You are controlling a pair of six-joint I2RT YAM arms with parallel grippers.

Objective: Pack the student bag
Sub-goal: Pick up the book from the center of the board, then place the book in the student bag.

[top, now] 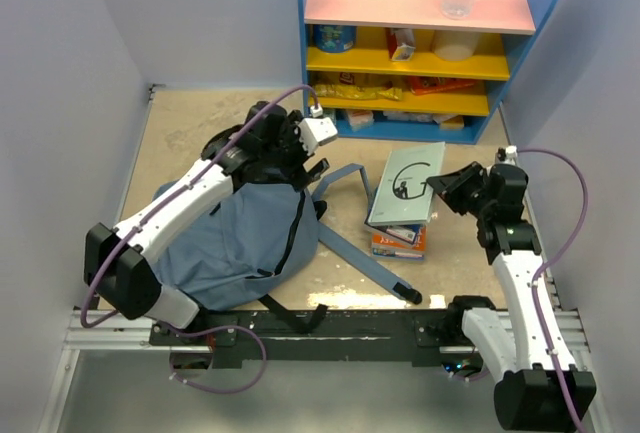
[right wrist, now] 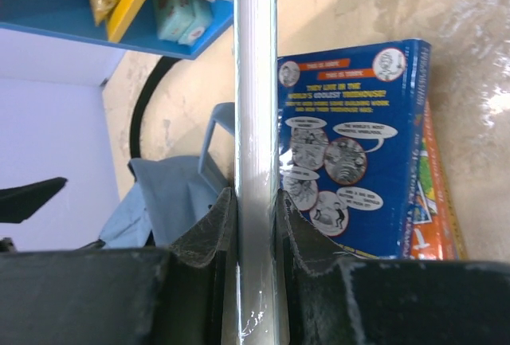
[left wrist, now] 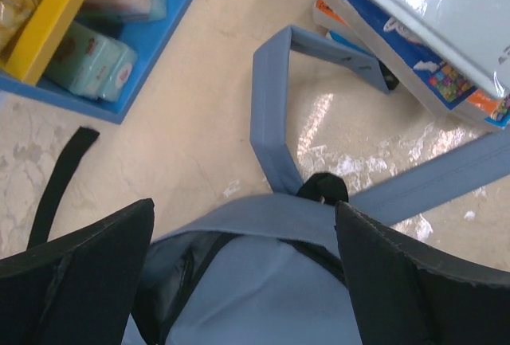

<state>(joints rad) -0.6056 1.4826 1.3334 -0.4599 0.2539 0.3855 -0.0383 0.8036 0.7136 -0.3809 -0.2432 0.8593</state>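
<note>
The right gripper [right wrist: 255,211] was clamped on the edge of a pale grey book [top: 405,185], held over the stack of colourful books [top: 398,243]. The left gripper [left wrist: 245,229] stood wide apart above the top of the student bag [top: 245,238]. A shoulder strap [top: 362,255] trailed across the bare floor to the stack, with the blue shelf unit [top: 301,43] near behind.

1. Student bag [top: 245,238]: grey-blue fabric, black zip line, black webbing straps.
2. Top book [top: 407,185]: pale grey cover, black line drawing.
3. Book beneath [right wrist: 358,162]: deep blue, white speech bubbles, black-and-white cartoon figures.
4. Shelf unit [top: 302,53]: blue frame, pink top board, yellow shelves.
5. Table top [top: 190,123]: mottled beige.
</note>
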